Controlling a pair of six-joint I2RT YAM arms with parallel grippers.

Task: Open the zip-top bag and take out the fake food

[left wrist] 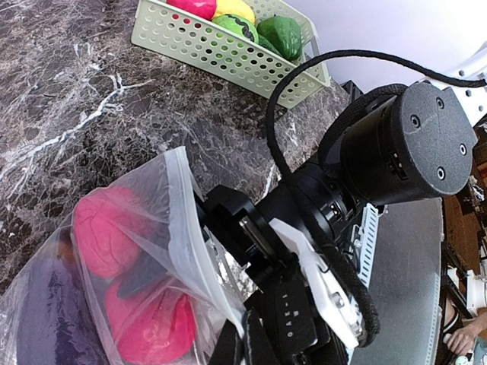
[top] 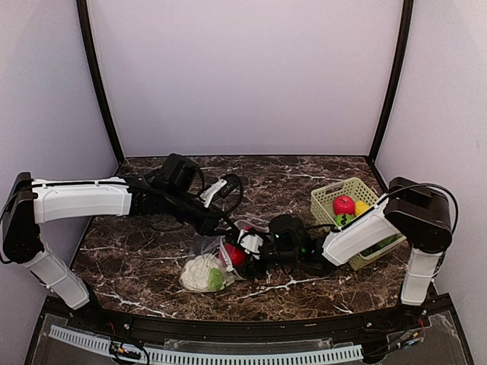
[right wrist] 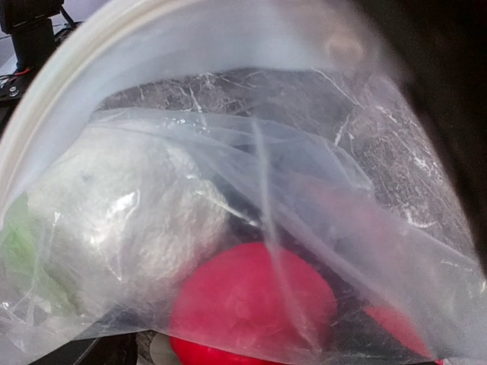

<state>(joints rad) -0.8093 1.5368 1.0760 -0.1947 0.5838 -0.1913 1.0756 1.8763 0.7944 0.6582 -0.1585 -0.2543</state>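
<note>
The zip-top bag point(top: 207, 245) lies at the table's front centre, between both grippers. Through it show a white cauliflower point(top: 199, 272) with green leaves and a red fruit point(top: 234, 255). In the left wrist view the bag point(left wrist: 179, 205) holds two red fruits point(left wrist: 106, 232) and a dark purplish piece point(left wrist: 46, 312). My left gripper point(left wrist: 242, 338) is shut on the bag's zip rim. My right gripper point(left wrist: 221, 228) sits against the same rim from the other side, shut on the plastic. In the right wrist view the bag point(right wrist: 304, 152) covers the fingers; cauliflower point(right wrist: 114, 213) and red fruit point(right wrist: 251, 304) show through.
A light-green lattice basket point(top: 335, 196) stands at the right, holding red, yellow and green toy fruits; it also shows in the left wrist view point(left wrist: 221, 53). The right arm's forearm lies in front of it. Purple walls enclose the table.
</note>
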